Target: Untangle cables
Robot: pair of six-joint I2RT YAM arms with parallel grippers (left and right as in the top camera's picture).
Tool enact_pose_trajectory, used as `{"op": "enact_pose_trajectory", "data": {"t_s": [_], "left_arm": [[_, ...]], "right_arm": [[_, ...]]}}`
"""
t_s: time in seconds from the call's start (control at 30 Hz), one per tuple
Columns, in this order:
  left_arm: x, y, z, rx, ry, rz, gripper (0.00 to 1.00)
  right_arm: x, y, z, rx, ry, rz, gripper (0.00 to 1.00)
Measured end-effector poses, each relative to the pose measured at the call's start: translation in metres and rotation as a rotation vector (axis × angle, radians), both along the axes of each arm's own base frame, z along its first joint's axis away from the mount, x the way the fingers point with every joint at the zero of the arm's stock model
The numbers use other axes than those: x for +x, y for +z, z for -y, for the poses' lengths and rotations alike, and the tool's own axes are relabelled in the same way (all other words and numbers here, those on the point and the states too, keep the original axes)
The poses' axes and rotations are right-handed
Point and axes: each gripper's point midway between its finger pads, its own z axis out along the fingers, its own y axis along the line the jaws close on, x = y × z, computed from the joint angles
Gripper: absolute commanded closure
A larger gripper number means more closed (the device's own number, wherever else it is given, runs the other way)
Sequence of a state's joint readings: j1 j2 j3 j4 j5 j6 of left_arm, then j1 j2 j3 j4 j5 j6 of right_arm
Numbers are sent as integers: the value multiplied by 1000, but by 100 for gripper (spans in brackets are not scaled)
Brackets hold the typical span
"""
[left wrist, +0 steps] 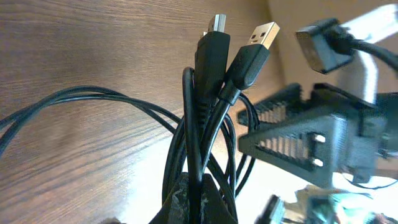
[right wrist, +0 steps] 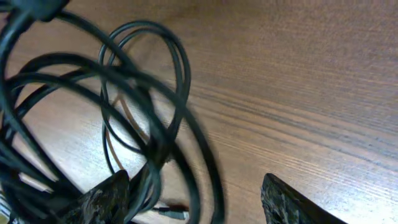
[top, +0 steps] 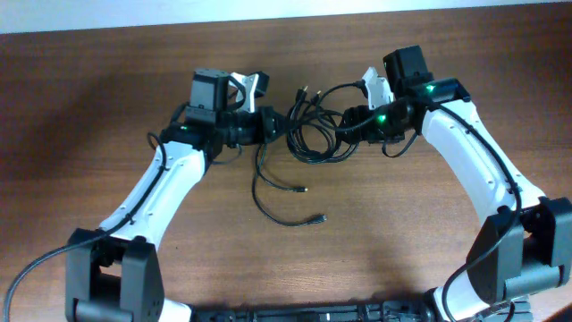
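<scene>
The left hand (top: pixel 271 125) is sitting fully closed, pinching several strands of the cables (top: pixel 315 136) just below two USB plugs (left wrist: pixel 261 34), which are poking up past its fingers. To its right, between the two hands, the main tangle is hanging in overlapping loops above the tabletop (top: pixel 107 80), while two loose ends (top: pixel 319 218) are trailing toward the robot's base. Further right, the right hand (right wrist: pixel 193 182) is standing open, with wood showing between its fingers. Loops are draping over and beside one finger, but it is gripping nothing that I can see.

The cords are looking thin, light and limp, so they are likely to slide and sag, and a pull on one strand is probably going to drag its neighbours along. The plugs are the stiff parts. Taking hold just behind a plug, or of a single strand at the tangle's edge, seems safer than grabbing the middle of the knot.

The tabletop is showing a smooth, flat brown wood grain — only a little of the room beyond it is coming into view.
</scene>
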State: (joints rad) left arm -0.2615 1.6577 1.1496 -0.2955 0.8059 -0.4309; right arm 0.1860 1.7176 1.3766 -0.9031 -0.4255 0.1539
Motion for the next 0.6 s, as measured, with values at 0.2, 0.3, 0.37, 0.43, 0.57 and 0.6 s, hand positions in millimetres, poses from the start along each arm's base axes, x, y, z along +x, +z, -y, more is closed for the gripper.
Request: {"op": "enact_pose_trajectory", "data": {"t_s": [0.2, 0.3, 0.37, 0.43, 0.57, 0.6], "left_arm": [[-9, 13, 1, -93, -65, -24, 100], [-12, 15, 3, -107, -79, -27, 100], [-12, 15, 3, -113, -84, -29, 100], [-13, 16, 4, -116, -88, -30, 100], [-13, 16, 3, -117, -88, -29, 100], [-13, 16, 3, -117, -87, -29, 100]], "right_arm": [[3, 2, -7, 43, 6, 5, 34], [6, 6, -19, 119, 26, 5, 41], [5, 10, -25, 160, 38, 3, 57], [2, 15, -33, 211, 52, -7, 74], [-5, 16, -36, 240, 61, -41, 87], [-7, 16, -37, 244, 60, -48, 87]]}}
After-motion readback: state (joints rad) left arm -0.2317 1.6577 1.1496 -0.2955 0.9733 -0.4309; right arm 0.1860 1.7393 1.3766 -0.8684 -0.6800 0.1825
